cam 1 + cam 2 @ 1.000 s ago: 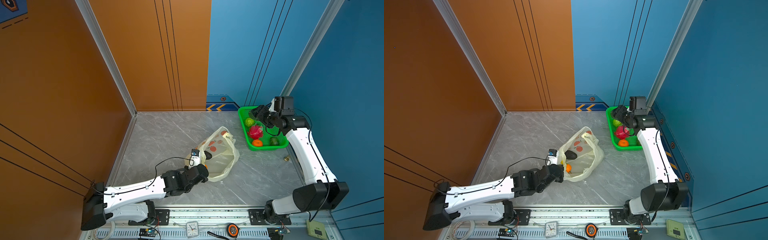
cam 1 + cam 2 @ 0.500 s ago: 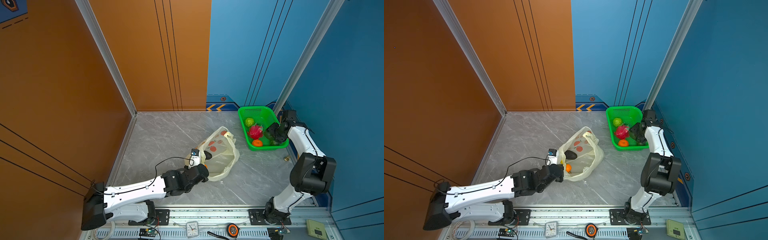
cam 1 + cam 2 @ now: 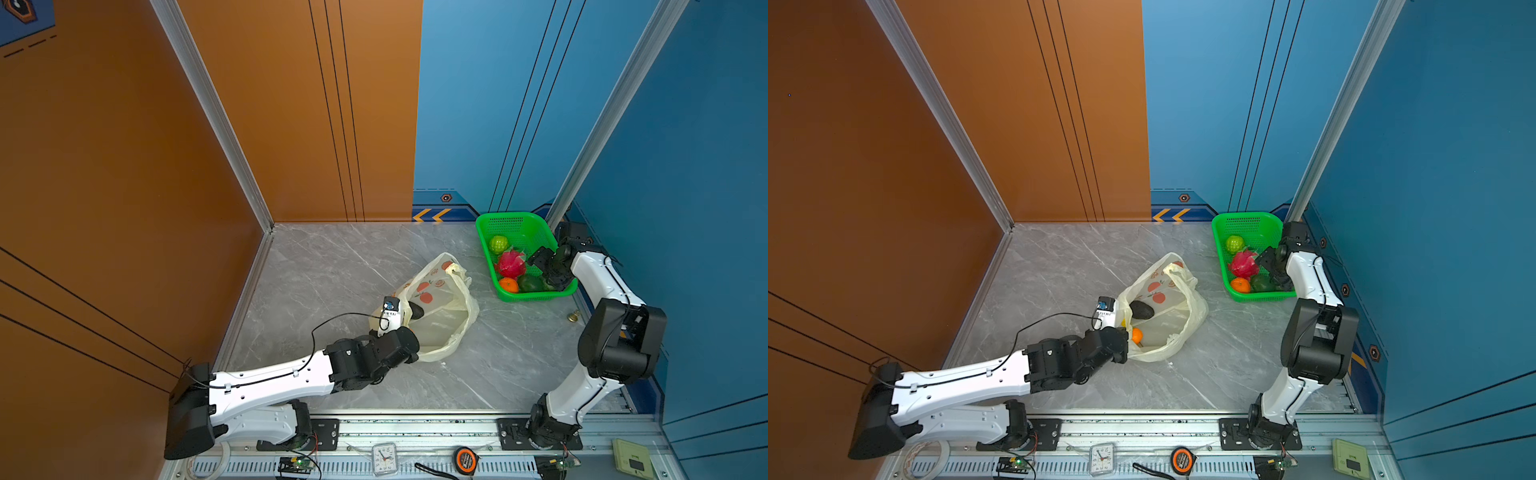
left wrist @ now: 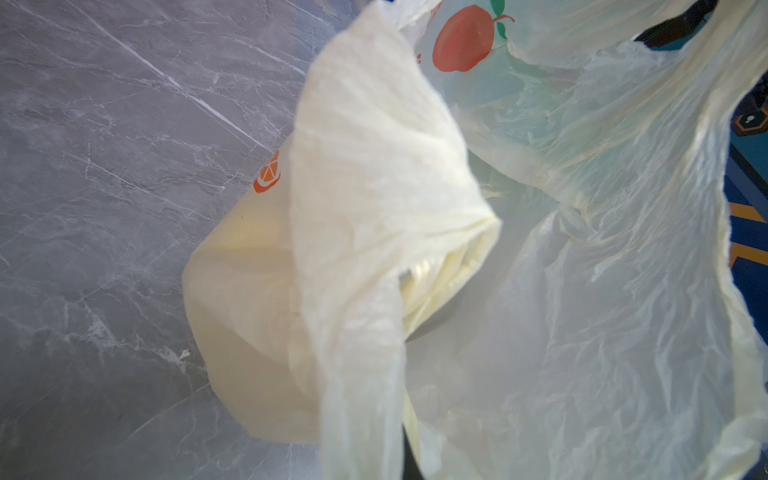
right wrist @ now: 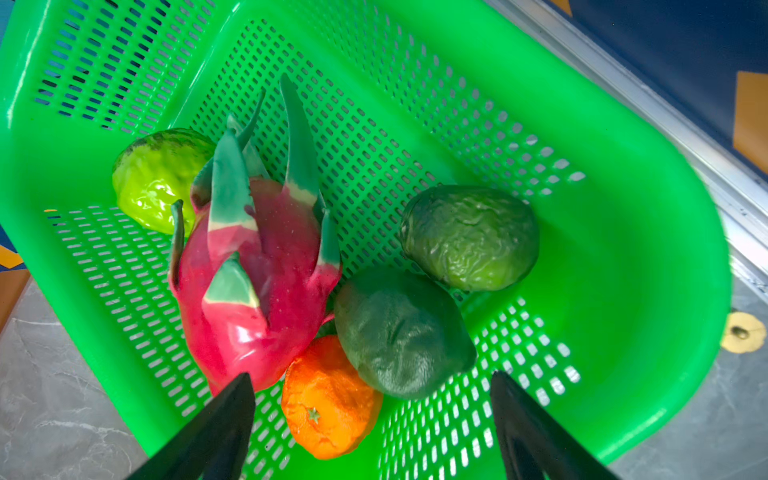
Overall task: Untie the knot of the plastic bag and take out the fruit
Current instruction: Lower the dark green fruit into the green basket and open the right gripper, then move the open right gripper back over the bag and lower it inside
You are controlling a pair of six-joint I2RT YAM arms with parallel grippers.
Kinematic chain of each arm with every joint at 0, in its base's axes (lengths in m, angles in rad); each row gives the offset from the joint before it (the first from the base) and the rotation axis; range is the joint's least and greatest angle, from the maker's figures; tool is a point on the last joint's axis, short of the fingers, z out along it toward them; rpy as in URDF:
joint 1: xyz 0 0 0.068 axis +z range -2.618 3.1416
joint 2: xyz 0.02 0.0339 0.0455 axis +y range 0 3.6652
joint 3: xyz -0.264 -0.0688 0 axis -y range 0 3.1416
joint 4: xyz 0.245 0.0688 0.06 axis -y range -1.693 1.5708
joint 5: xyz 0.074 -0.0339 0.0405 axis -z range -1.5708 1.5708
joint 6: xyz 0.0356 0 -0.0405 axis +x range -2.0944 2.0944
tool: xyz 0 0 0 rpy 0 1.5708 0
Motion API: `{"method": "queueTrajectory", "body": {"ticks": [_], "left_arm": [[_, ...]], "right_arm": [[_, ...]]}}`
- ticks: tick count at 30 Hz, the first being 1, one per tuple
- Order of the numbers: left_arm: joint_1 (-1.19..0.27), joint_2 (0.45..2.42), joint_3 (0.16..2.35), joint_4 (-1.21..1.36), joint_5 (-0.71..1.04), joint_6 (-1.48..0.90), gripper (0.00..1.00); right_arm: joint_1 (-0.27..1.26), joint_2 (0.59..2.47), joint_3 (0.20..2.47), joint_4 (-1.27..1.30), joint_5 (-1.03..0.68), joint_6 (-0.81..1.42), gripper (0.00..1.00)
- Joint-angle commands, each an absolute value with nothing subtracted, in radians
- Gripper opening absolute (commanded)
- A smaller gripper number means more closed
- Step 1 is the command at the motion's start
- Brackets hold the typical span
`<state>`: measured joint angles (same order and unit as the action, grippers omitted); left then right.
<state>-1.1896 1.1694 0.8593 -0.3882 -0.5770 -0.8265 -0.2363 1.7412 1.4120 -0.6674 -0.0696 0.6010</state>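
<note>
the plastic bag (image 3: pixel 446 320) lies near the middle of the grey marbled tabletop (image 3: pixel 332 266), and its near rim is clamped in the closed left gripper (image 3: pixel 1124 332). the right gripper (image 5: pixel 372 384) is held with its fingers spread and empty over the green basket (image 3: pixel 515 218), well apart from the bag. the surface is enclosed by an orange wall (image 3: pixel 124 166) and a blue wall (image 3: pixel 685 124). the bag is thin, cream-yellow and crumpled, with its mouth open. an avocado (image 3: pixel 1141 309) and an orange (image 3: pixel 1136 336) are seen inside.
</note>
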Motion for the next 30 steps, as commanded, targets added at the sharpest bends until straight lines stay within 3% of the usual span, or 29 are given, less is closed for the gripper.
{"method": "queueTrajectory", "body": {"ticks": [1,15,30], "left_arm": [[-1.189,1.175,0.888,-0.416,-0.611,-0.815,0.0],[-1.2,1.172,0.905,-0.45,-0.63,-0.802,0.0],[-1.2,1.181,0.923,-0.453,-0.63,-0.772,0.0]], "right_arm": [[-0.227,1.706,1.408,-0.685,-0.05,0.581,0.87],[-0.023,1.41,1.456,-0.94,-0.201,0.494,0.87],[0.576,1.316,1.752,-1.09,-0.186,0.704,0.86]]}}
